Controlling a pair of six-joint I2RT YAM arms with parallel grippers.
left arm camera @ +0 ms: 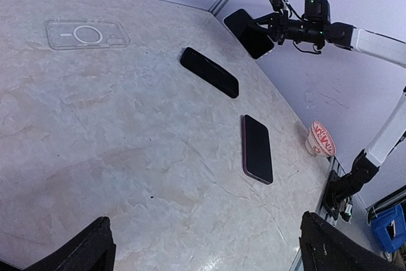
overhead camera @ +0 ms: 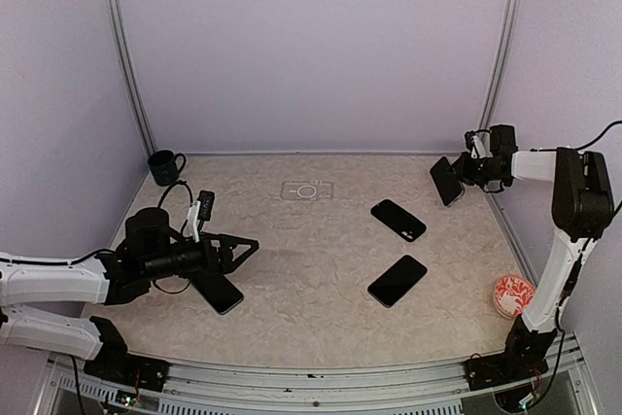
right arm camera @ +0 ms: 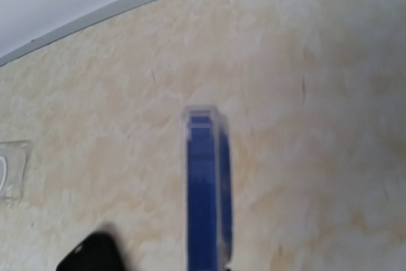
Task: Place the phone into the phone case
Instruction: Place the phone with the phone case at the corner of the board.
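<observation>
- Top cam: the right gripper (overhead camera: 465,174) is up in the air by the far right corner, squeezed tight on the held phone (overhead camera: 447,181), which hangs tilted and clear of the table (overhead camera: 321,328).
- The clear case (overhead camera: 307,190) lies flat near the back middle, well apart from that phone.
- The left gripper (overhead camera: 243,253) has its jaws spread wide with nothing in them, hovering above the near-left phone (overhead camera: 220,293). You only get that phone from the top cam.
- Left wrist cam is way better on the case: you can see the ring and the camera cutout. It also shows the far loose phone (left arm camera: 209,72) and the near loose phone (left arm camera: 257,148) lying between the case and the red-and-white cup (left arm camera: 320,139).
- Right wrist cam only gives the held phone edge-on, as a blurry blue strip. Can't make out its own fingers there.
- The green mug (overhead camera: 165,165) shows up in the top cam only.
</observation>
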